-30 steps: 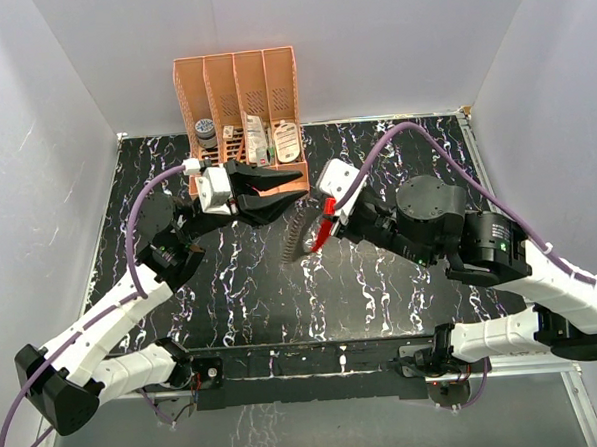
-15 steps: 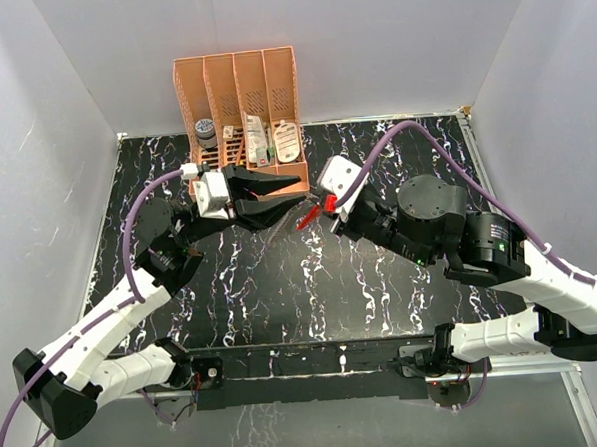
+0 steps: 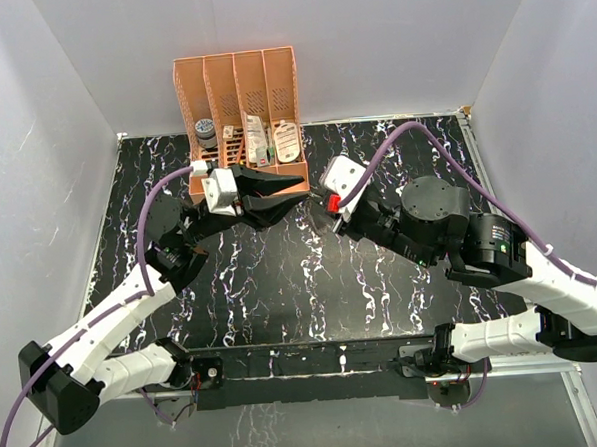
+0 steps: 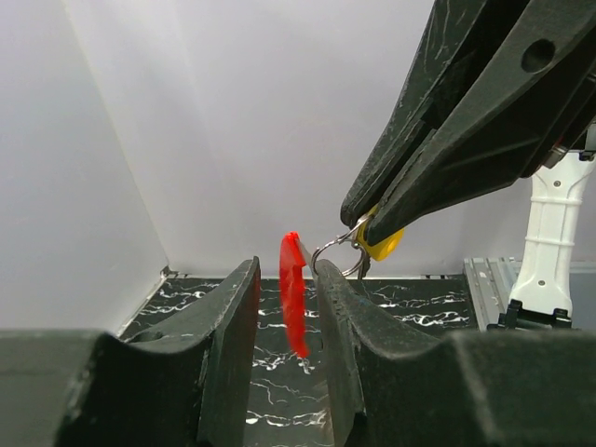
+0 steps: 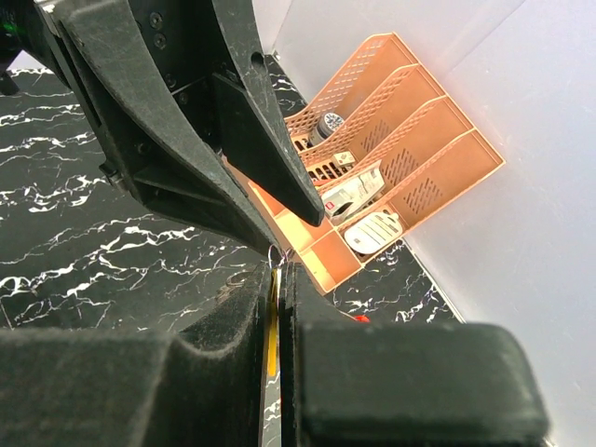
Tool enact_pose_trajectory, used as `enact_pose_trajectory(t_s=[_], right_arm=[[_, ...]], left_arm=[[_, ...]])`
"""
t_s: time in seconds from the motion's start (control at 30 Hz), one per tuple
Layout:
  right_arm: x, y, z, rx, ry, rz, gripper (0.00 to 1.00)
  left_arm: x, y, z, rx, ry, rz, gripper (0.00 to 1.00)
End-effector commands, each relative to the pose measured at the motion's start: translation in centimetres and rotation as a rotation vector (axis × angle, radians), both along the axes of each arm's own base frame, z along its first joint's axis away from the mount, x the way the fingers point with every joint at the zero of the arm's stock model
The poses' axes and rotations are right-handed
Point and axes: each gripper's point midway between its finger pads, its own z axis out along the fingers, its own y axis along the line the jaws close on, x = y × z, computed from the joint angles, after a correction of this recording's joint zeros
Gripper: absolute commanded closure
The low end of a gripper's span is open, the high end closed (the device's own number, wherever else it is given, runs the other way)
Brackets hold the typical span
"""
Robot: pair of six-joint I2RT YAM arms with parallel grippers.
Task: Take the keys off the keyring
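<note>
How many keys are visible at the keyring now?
1. A yellow key is pinched in the tips of the right end effector, right beside the keyring. More keys may be hidden behind that end effector.

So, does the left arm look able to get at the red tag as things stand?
Probably yes: the red tag hangs edge-on just beyond the tips of the open left end effector, with nothing blocking it; the right end effector holds the key.

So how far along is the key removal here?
Done: nothing; the key is on the keyring. In hand: the right gripper is shut on the key, the left gripper stands open just short of the red tag. Left: working the key off the ring.
</note>
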Motion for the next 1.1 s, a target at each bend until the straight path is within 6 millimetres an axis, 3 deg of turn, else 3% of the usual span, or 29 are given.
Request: enact_pose_trajectory(t_s=[0.0,0.47,1.07], right_arm=[[0.2,-0.7,2.7,0.098,-0.043,-0.019,1.00],[0.2,-0.9,2.4,0.101,-0.042,-0.027,1.00],[0.4,-1.0,3.0,0.119,-0.063,-0.034,1.00]], left_arm=[[-0.3,0.2,1.3,-0.040,-0.027,-0.013,0.70],[-1.0,-0.2,1.7,-0.065,-0.022,-0.073,0.72],[-1.8,-1.0,0.9,-0.026,-0.007,-0.148,0.72]])
